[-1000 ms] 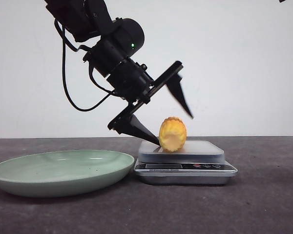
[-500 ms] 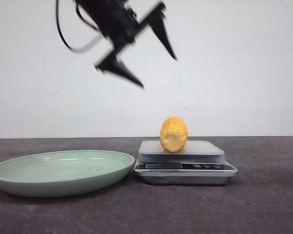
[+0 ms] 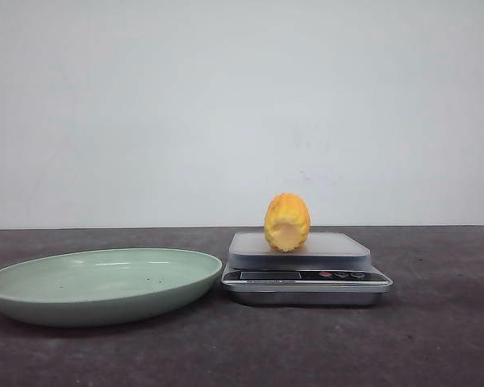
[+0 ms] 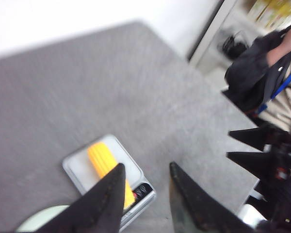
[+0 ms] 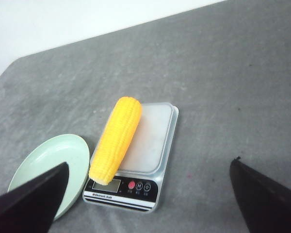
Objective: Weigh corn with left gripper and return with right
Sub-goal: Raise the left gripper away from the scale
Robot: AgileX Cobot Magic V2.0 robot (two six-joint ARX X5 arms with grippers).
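Front view: one corn (image 3: 287, 222) lies on the platform of one scale (image 3: 306, 278), its pale cut end toward the camera; neither of my arms shows here.
Corn position: lengthwise on the scale's platform, its near end reaching over the display, apart from both grippers.
Left gripper (image 4: 146, 194): raised well above the table, fingers a moderate way apart, nothing between them.
Right gripper (image 5: 150, 204): spread wide, one finger at each edge of its wrist view, empty, hanging high over the scale.
Done, as I judge it: the weighing half; the corn sits on the scale and my left fingers are off it.
Left to do: my right gripper must take the corn and carry it to the green plate (image 3: 32, 294) just beside the scale.
Count: one corn, one scale, one plate, two grippers.
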